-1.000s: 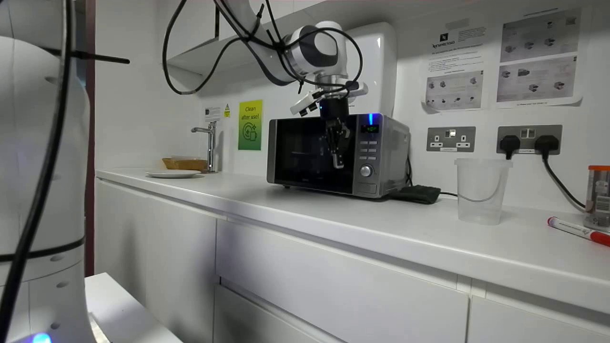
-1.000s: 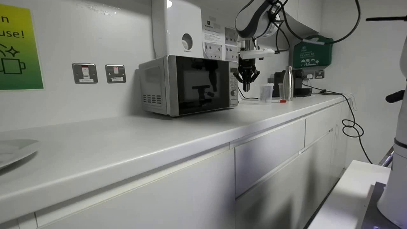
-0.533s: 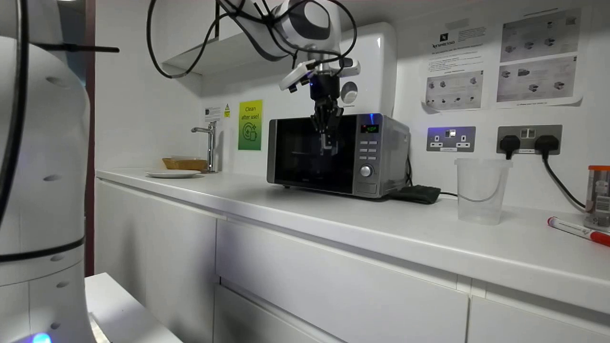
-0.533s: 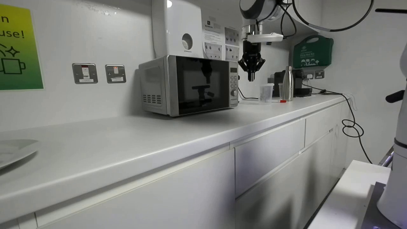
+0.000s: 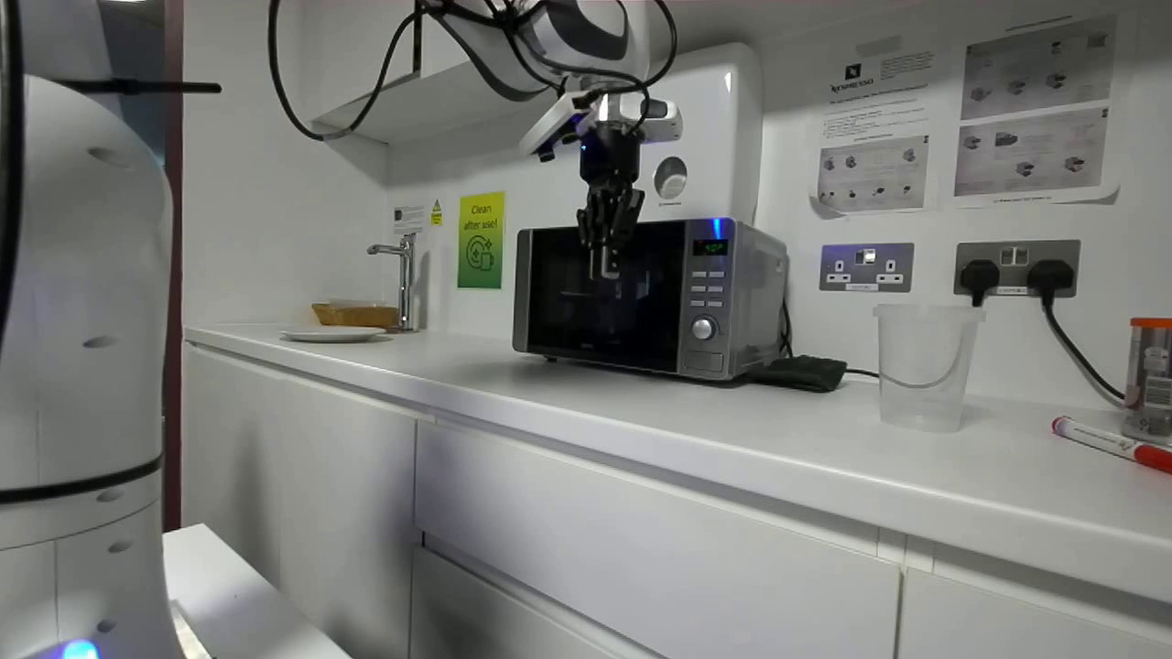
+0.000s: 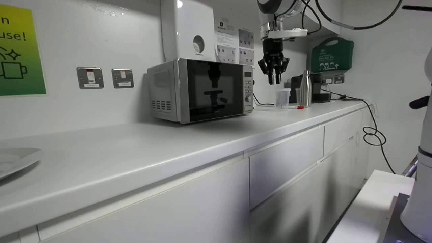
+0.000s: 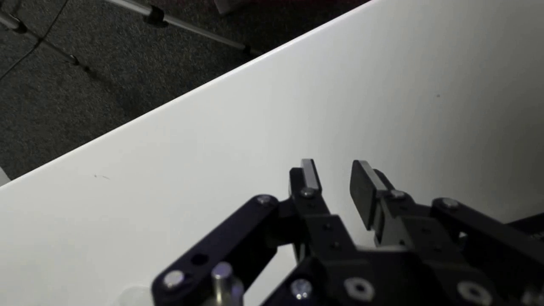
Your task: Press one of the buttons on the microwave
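The microwave (image 5: 641,316) stands on the white counter, its black glass door shut. It also shows in an exterior view (image 6: 216,91). Its grey control strip (image 5: 706,302) has a lit green display, several small buttons and a round knob. My gripper (image 5: 603,275) points down in front of the door, left of the strip in that view. In an exterior view the gripper (image 6: 274,82) hangs in the air apart from the microwave. In the wrist view the gripper's fingertips (image 7: 333,174) are apart with nothing between them. The buttons are not recognisable in the wrist view.
A white wall-mounted box (image 5: 719,137) is above the microwave. A clear tub (image 5: 927,371), red marker (image 5: 1112,444) and jar (image 5: 1148,380) stand to its right. A plate (image 5: 334,335) lies left. A silver bottle (image 6: 305,89) stands farther along. Loose cables hang from the arm.
My gripper has risen and moved away from the control strip, leftward in an exterior view. Its fingers were together and are now slightly parted. The microwave has not moved.
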